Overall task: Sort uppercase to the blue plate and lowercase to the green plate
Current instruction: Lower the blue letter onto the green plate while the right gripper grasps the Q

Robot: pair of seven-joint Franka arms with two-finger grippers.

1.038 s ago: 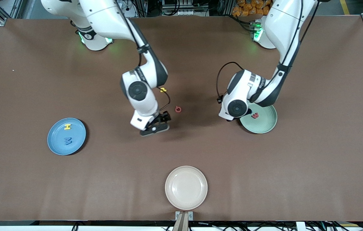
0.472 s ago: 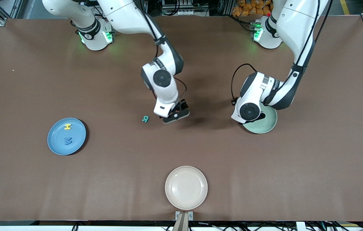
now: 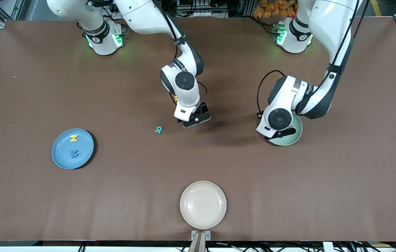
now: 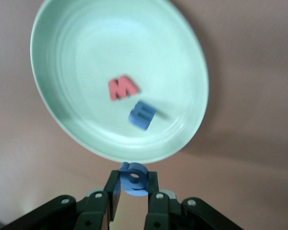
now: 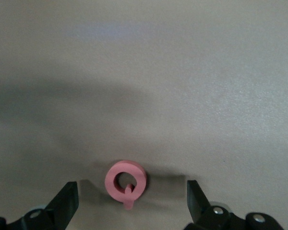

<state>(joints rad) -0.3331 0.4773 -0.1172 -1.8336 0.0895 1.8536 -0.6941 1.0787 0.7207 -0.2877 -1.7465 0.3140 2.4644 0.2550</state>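
Observation:
My left gripper point(image 4: 134, 181) is shut on a small blue a point(image 4: 134, 177) and hangs over the edge of the green plate point(image 4: 53, 115). In that plate lie a red w point(image 4: 122, 87) and a blue m point(image 4: 142, 115). In the front view the left gripper point(image 3: 281, 133) covers part of the green plate point(image 3: 298, 134). My right gripper point(image 5: 132, 196) is open, low over the table, with the red Q point(image 5: 126, 181) between its fingers and clear of both. A teal R point(image 3: 158, 130) lies beside the right gripper point(image 3: 195, 120). The blue plate point(image 3: 61, 154) holds a yellow H point(image 3: 74, 138) and a blue M point(image 3: 74, 153).
A cream plate point(image 3: 203, 189) sits near the table's front edge, nearer the camera than both grippers. A yellow letter point(image 3: 176, 101) peeks out from under the right arm's wrist. Bare brown table lies between the plates.
The right gripper has left the spot over the teal R, which now shows, and moved over the red Q. The left gripper has shifted farther over the green plate with the blue a.

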